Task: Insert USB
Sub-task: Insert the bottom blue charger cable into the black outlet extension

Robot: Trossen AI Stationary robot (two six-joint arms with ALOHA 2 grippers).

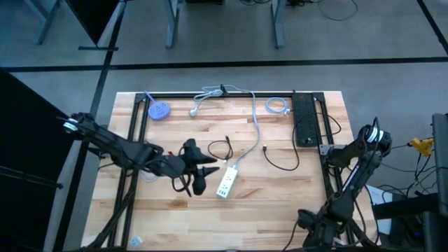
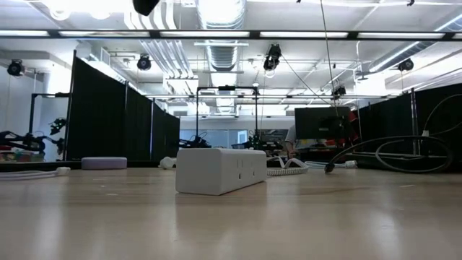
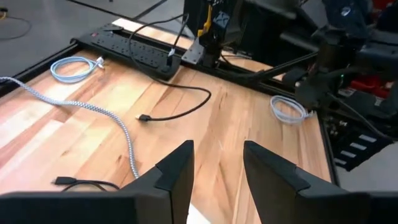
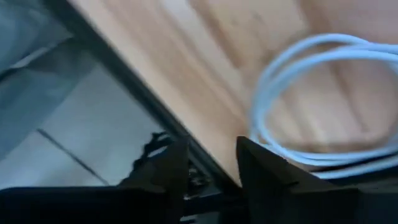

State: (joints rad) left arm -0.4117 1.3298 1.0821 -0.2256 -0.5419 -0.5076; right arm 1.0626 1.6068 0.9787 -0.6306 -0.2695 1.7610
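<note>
I see white power strip [image 1: 225, 182] mid-table, landmark. Left gripper [image 1: 203, 173] just left of white strip, fingers [image 3: 177, 174] parted, grasping nothing. Black USB cable [image 1: 280, 158] lies right of white strip, plug free on wood, well apart. Braided white cord [image 1: 253, 122] runs from white strip toward far edge. Black power strip [image 1: 304, 119] far right. Blue disc [image 1: 159, 110] far left. Right gripper [image 4: 210, 163] at right table edge over white cable coil [image 4: 311, 99], fingers apart, empty.

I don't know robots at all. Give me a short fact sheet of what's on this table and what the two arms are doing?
table: wood
white power strip: mid-table
black power strip: far right edge
black USB cable: loose, between the strips
blue disc: far left corner
left gripper: open, empty, beside the white power strip
right gripper: open, empty, at the right edge above a coiled white cable
</note>
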